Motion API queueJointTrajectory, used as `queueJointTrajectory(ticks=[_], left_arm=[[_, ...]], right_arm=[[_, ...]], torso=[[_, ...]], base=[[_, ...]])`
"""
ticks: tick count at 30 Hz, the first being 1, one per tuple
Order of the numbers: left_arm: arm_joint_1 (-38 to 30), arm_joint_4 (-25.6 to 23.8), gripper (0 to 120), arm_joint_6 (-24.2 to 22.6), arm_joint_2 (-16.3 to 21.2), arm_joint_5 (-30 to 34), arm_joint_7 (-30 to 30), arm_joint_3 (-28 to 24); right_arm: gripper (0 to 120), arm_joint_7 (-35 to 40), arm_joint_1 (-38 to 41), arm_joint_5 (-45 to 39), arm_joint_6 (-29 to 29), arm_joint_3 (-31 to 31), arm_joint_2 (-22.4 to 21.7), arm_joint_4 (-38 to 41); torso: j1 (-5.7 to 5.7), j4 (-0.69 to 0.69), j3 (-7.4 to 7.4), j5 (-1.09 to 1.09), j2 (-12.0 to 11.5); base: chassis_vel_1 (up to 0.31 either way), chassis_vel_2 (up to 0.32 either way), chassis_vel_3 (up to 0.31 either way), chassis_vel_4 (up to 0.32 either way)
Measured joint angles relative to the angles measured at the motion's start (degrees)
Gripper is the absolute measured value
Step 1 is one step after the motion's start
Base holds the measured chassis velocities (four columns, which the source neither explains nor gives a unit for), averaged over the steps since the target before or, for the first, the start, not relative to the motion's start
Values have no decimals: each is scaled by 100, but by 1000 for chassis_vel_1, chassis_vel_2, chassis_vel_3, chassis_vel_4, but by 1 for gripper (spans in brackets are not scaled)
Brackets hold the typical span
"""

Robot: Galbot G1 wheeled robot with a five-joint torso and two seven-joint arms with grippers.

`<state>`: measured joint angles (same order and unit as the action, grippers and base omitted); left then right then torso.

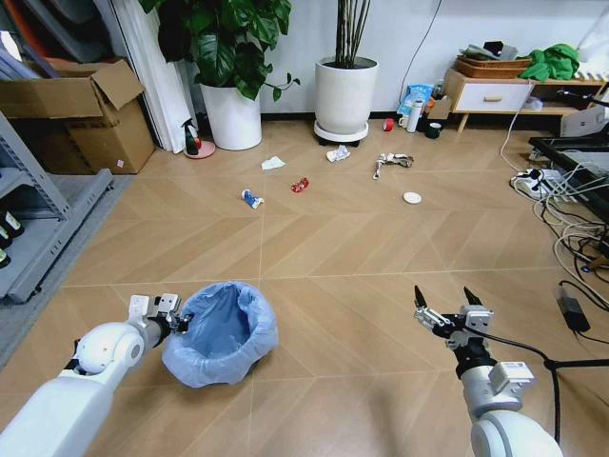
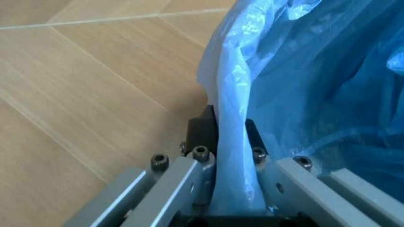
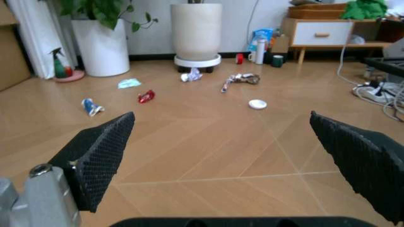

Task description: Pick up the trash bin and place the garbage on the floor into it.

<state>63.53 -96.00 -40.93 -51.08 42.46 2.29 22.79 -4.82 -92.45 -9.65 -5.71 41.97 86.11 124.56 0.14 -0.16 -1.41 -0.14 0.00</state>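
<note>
We saw the trash bin (image 1: 222,332) standing on the wooden floor (image 1: 333,257) near the robot, on the left side, its light-blue bag (image 2: 315,94) crinkled over the rim. The left hand (image 1: 177,322) was at the bin's left edge, closed on the bag: in the left wrist view its dark fingers (image 2: 202,130) pinched a fold of the blue bag between them.

The right hand (image 1: 445,303) hung over bare floor near the robot on the right, well apart from the bin. It was open and held nothing; in the right wrist view its two black ribbed pads (image 3: 101,158) stood wide apart with the floor showing between them.

The garbage lay scattered farther off across the middle of the floor. From left to right we saw a blue-white wrapper (image 1: 251,199), a pale crumpled piece of paper (image 1: 273,163), a red wrapper (image 1: 300,185), a crumpled white paper (image 1: 338,153) just beside the wheeled base of the right plant pot (image 1: 344,95), a torn printed paper (image 1: 391,163), and a white disc (image 1: 412,198). All of these pieces rested on the floor, apart from one another and far from both hands.

A second white plant pot (image 1: 232,116) stood at the far left, near cardboard boxes (image 1: 81,109).
</note>
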Motion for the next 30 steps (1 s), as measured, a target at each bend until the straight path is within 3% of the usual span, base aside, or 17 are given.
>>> queueJointTrajectory(ticks=[6,16,21,30], left_arm=[[498,-740,0,74,-262,516,835,520],[1421,-1998,0,-95,-935,494,2182,1293],[1661,-2460,0,-95,-1034,475,2326,1373],[1876,-2708,0,-94,-983,299,2258,1350]], right_arm=[[100,141,96,-159,-213,58,-88,130],[100,175,161,13,-277,87,-172,209],[100,176,135,131,-258,80,-124,230],[100,169,122,156,-212,54,-135,249]], torso=[[0,0,0,3,0],[0,2,1,2,0],[0,0,1,2,0],[-2,1,1,2,0]], base=[[0,0,0,0],[0,0,0,0],[0,0,0,0],[-10,13,14,-10]])
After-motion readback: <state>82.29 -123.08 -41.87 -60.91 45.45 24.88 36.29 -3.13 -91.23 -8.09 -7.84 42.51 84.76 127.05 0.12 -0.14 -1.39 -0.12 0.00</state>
